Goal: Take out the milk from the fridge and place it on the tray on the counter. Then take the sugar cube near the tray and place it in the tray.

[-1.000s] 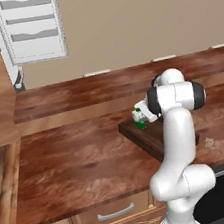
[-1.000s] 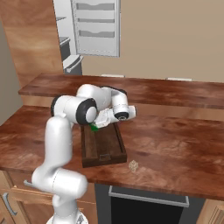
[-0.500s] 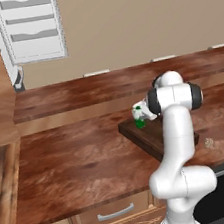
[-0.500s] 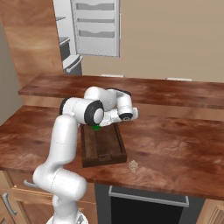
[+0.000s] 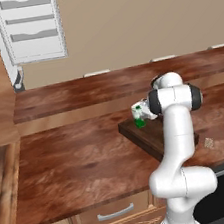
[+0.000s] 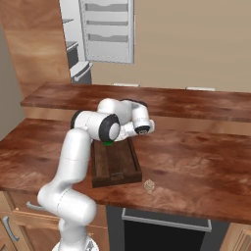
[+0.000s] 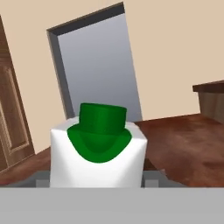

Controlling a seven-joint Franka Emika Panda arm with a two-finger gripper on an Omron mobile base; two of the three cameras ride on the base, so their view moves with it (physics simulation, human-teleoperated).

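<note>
The milk (image 5: 139, 115) is a small white carton with a green top and is held, a little tilted, in my gripper over the far left end of the dark wooden tray (image 5: 143, 136) on the counter (image 5: 76, 164). My gripper (image 5: 143, 109) is level with it. In the hand view the milk (image 7: 98, 153) is close up, and the gripper (image 7: 97, 179) has a fingertip tight on each side with no gap that I can make out. From the right, a green edge of the milk (image 6: 108, 143) peeks out under my arm at the tray (image 6: 115, 166). The sugar cube (image 5: 208, 143) (image 6: 149, 185) lies on the counter just off the tray's near right corner.
The fridge (image 5: 29, 27) (image 6: 108, 29) stands open at the back left, its white door racks showing. A raised wooden ledge (image 6: 196, 100) runs behind the worktop. Below the counter's front edge are a drawer handle (image 5: 115, 213) and a dark oven front (image 6: 166, 235).
My forearm and elbow have swung a little across the tray. The milk has shifted slightly with my gripper, and the sugar cube has not moved.
</note>
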